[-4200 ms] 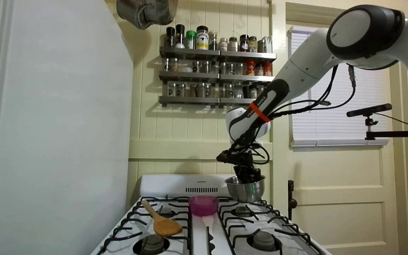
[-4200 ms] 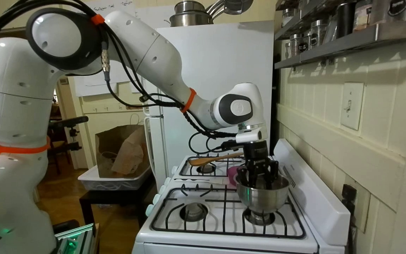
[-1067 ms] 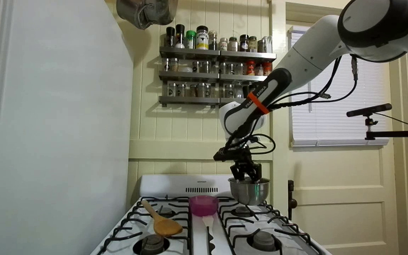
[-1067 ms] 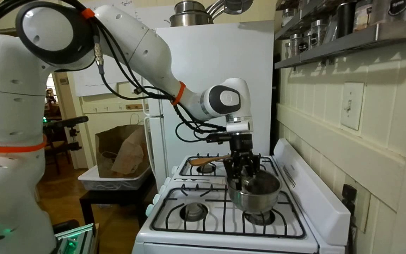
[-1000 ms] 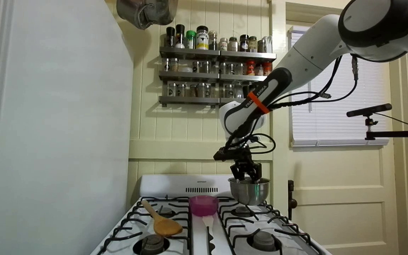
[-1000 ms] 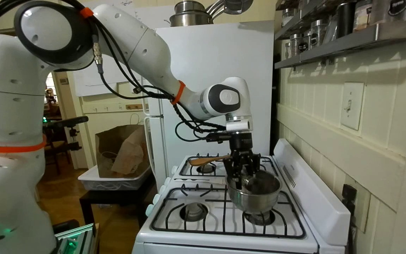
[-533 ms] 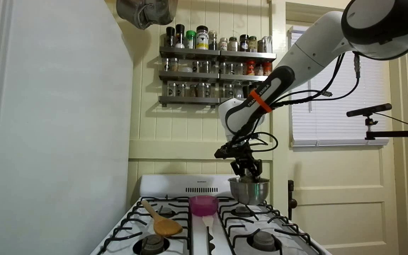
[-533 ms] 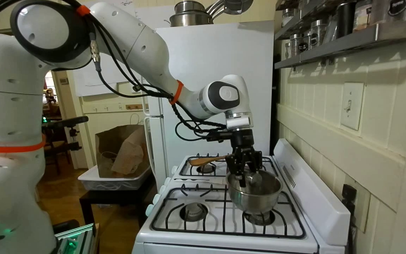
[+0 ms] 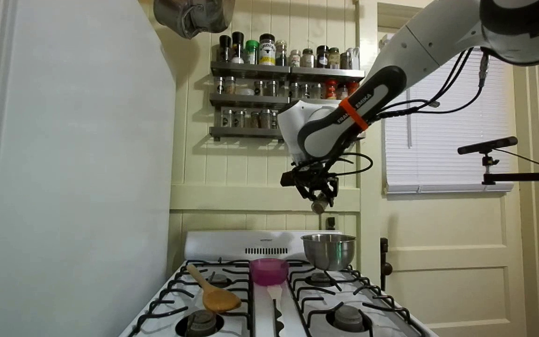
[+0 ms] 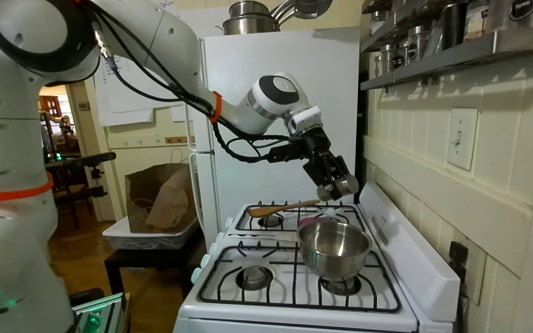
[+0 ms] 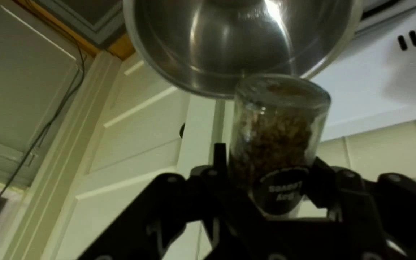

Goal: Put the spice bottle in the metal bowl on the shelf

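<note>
The spice bottle (image 11: 278,137) hung above the metal bowl (image 10: 335,262), apart from it, pinched by the gripper (image 11: 270,159), its 2 part-spread fingers (image 11: 219,159) on either side; the bottle's long axis lay nearer level than upright, rising toward the wall (image 10: 400,125); in the wrist view its clear base (image 11: 285,94) faced the top edge, label (image 11: 280,191) upside down

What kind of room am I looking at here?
Probably a home kitchen: there's a gas stove, what looks like a white fridge, and wall shelves lined with spice jars.
</note>
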